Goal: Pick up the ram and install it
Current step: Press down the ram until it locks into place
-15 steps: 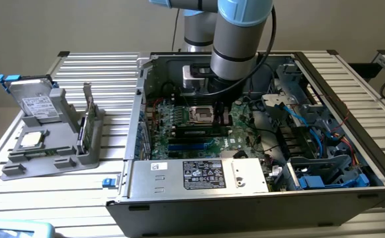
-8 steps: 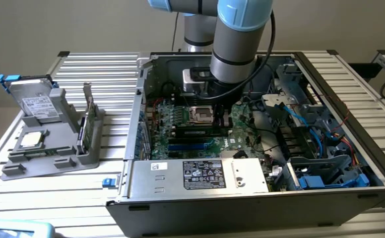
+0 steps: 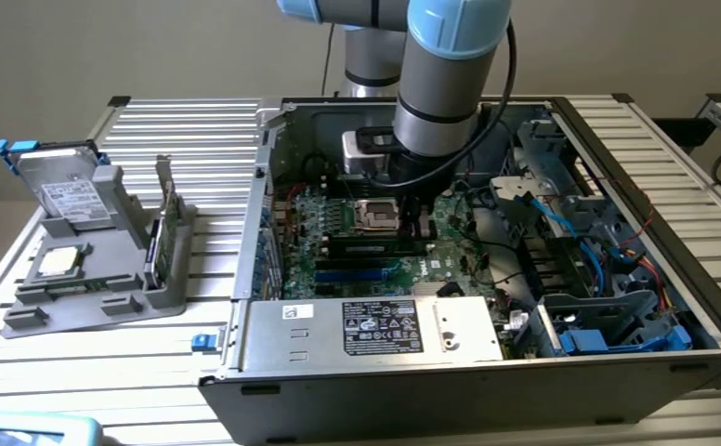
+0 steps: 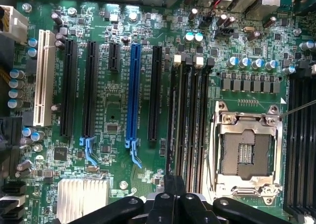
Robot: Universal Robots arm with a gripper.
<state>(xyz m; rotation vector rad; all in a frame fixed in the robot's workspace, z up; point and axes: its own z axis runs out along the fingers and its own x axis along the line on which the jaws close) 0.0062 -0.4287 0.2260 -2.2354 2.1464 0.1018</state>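
Wrist view had your gripper (image 4: 174,197) closed right over the memory slots (image 4: 190,120), fingers together on a thin dark edge that I judged to be the ram (image 4: 174,182), held on edge to line up with a slot. Beside it sat the empty socket (image 4: 245,152). Another stick (image 3: 163,209) stood upright in the tray (image 3: 88,307), outside the case (image 3: 485,372).

An open computer case (image 3: 485,372) lies on the desk (image 3: 187,121), with the motherboard (image 3: 360,251) in it and the arm (image 3: 441,84) reaching down into it above the processor socket (image 3: 377,216). On the exterior view's left stands a holder (image 3: 100,288) carrying the ram (image 3: 163,200) upright, a drive (image 3: 70,190) behind and a processor chip (image 3: 60,262) in front.
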